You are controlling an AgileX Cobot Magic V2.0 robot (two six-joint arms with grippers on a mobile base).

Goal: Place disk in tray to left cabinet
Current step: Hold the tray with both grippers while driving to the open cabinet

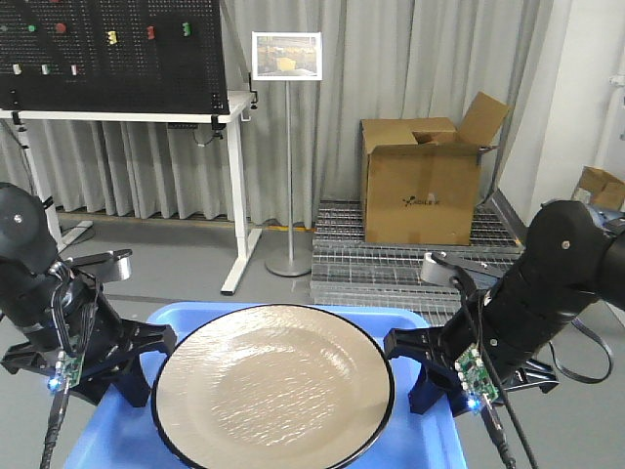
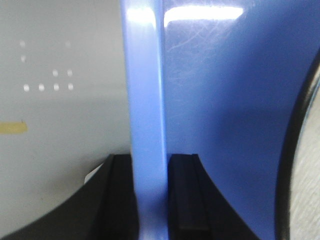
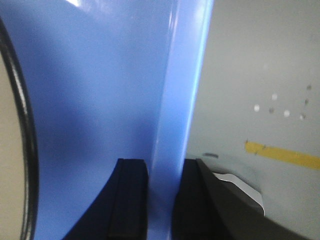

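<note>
In the front view we see the tray [image 1: 112, 430] held level between our two hands, its long axis running from one hand to the other. The disk [image 1: 273, 386] lies flat in the middle of the tray and fills most of it. The left hand [image 1: 146, 357] is narrowed onto the tray's left rim and the right hand [image 1: 415, 366] onto its right rim, so the disk sits midway and neither arm is nearer. No cabinet shows, only a box [image 1: 420, 181] and a pegboard [image 1: 112, 54] well behind the tray. In the left wrist view our fingers [image 2: 182, 195] pinch the tray [image 2: 147, 125] by its raised rim from both sides, with the disk [image 2: 310, 175] just inside the tray and floor [image 2: 55, 150] outside it. The right wrist view mirrors this: fingers [image 3: 130, 200] clamp the tray [image 3: 175, 125], with the disk [image 3: 7, 165] inward. We judge that the carry depends on both hands holding still together and keeping the tray level, so the glossy disk does not slide.
</note>
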